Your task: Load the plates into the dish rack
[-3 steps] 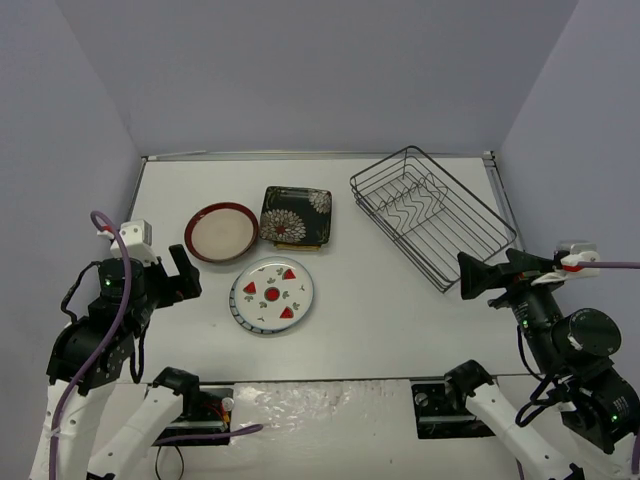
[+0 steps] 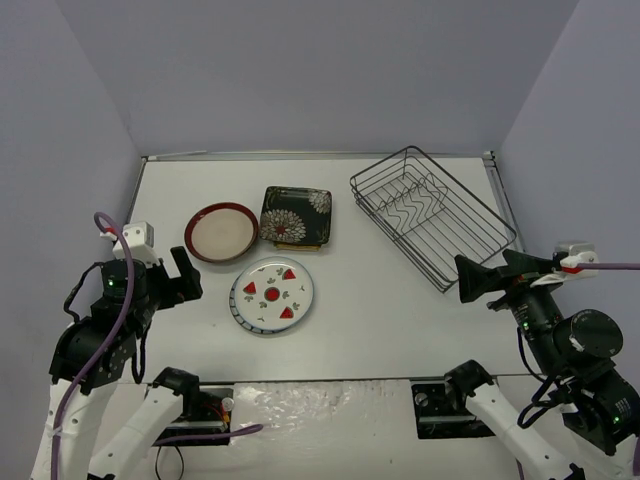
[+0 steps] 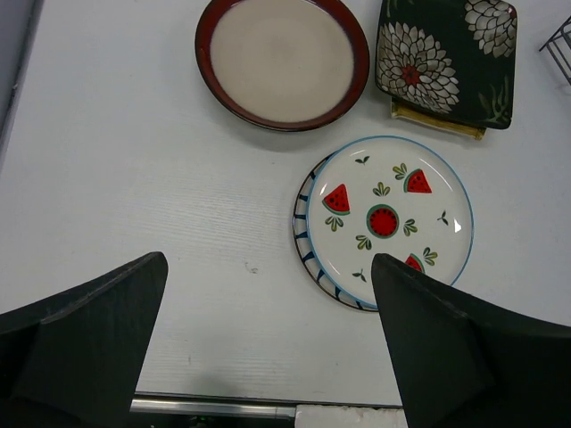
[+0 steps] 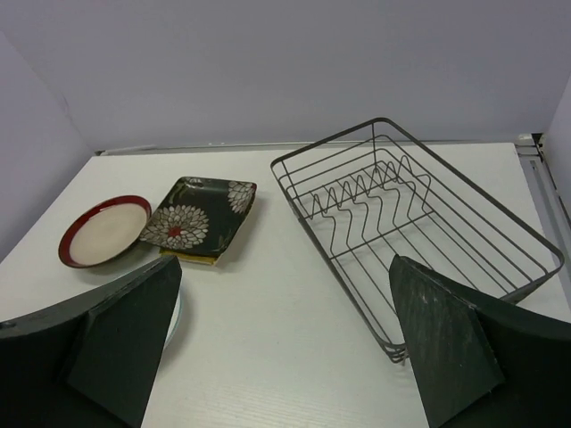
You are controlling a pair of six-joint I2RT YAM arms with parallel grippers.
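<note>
The watermelon plate (image 2: 272, 292) (image 3: 385, 218) lies on the striped plate (image 3: 303, 227), of which only the left edge shows. The red-rimmed cream plate (image 2: 221, 232) (image 3: 281, 58) (image 4: 105, 230) lies behind them. The black floral square plate (image 2: 295, 215) (image 3: 444, 58) (image 4: 198, 217) sits on the yellow square plate (image 3: 437, 122) (image 4: 187, 256). The orange plate is hidden. The dish rack (image 2: 409, 150) (image 4: 336, 267) stands empty at the back right. My left gripper (image 2: 180, 280) (image 3: 268, 267) is open and empty, left of the watermelon plate. My right gripper (image 2: 490, 272) (image 4: 285, 267) is open and empty, near the rack's near end.
The white table (image 2: 370, 300) is walled by pale lilac panels at the back and both sides. A metal strip runs along its near edge (image 3: 214, 408).
</note>
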